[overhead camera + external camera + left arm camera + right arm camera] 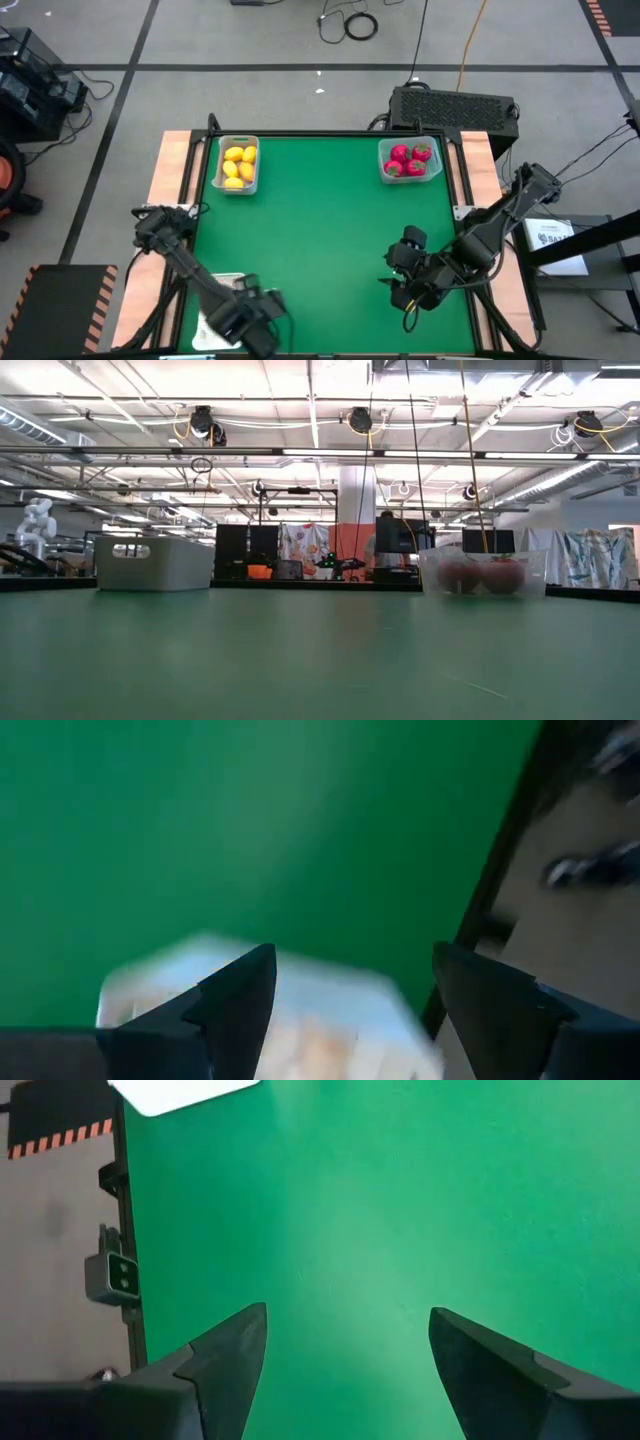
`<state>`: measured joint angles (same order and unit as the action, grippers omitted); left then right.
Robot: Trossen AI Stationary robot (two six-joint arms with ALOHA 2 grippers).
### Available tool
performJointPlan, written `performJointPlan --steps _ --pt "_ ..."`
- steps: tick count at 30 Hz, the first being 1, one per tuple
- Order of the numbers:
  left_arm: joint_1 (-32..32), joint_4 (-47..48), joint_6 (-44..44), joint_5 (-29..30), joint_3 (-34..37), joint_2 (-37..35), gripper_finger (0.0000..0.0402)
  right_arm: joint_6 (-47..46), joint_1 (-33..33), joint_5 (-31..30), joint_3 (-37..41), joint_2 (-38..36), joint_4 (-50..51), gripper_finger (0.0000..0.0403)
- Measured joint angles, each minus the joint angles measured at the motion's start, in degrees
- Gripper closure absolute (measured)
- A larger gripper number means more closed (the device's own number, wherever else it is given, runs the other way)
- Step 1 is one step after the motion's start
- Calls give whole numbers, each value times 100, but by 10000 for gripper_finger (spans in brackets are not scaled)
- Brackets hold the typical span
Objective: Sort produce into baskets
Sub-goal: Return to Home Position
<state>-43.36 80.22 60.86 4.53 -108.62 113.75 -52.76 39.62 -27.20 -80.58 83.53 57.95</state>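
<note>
Yellow-orange oval fruits (238, 167) lie in the grey-white bin (222, 165) at the table's far left, which also shows in the low view (155, 563). Red round fruits (408, 160) fill the clear bin (384, 152) at the far right, seen too in the low view (483, 572). A flat white tray (228, 283) sits at the near left, partly hidden by my left arm. My left gripper (262, 325) (350, 960) hangs open above the blurred tray (300, 1010), whose pale contents I cannot make out. My right gripper (398, 280) (348, 1320) is open over bare green table, holding nothing.
The green mat (320, 230) lies bare between the bins and the arms. Wooden side rails (168, 180) and a black frame border the table. A black box (452, 105) stands behind the far edge.
</note>
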Motion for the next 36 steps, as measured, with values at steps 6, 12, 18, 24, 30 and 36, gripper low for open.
performJointPlan --steps 6,12,18,24,30,36 --pt "695 -2069 -1672 963 -2 0 125 114 -175 -7 0 0 -176 133" --pt "1500 -4233 -3556 1047 -4 0 125 271 -399 -6 -2 0 -205 133" --pt "2130 -4495 -4632 840 -9 -276 130 759 -662 -308 -2 0 -203 133" --pt "2560 -3605 -5335 871 -9 -809 161 1343 -1088 -274 -2 -27 -264 133" --pt "3194 -3065 -6158 1062 -10 -1253 192 3367 -1806 1 -2 -112 -1032 133" --pt "4063 -2668 -6291 834 -9 -1578 221 5164 -3083 1157 -4 -199 -2287 133"
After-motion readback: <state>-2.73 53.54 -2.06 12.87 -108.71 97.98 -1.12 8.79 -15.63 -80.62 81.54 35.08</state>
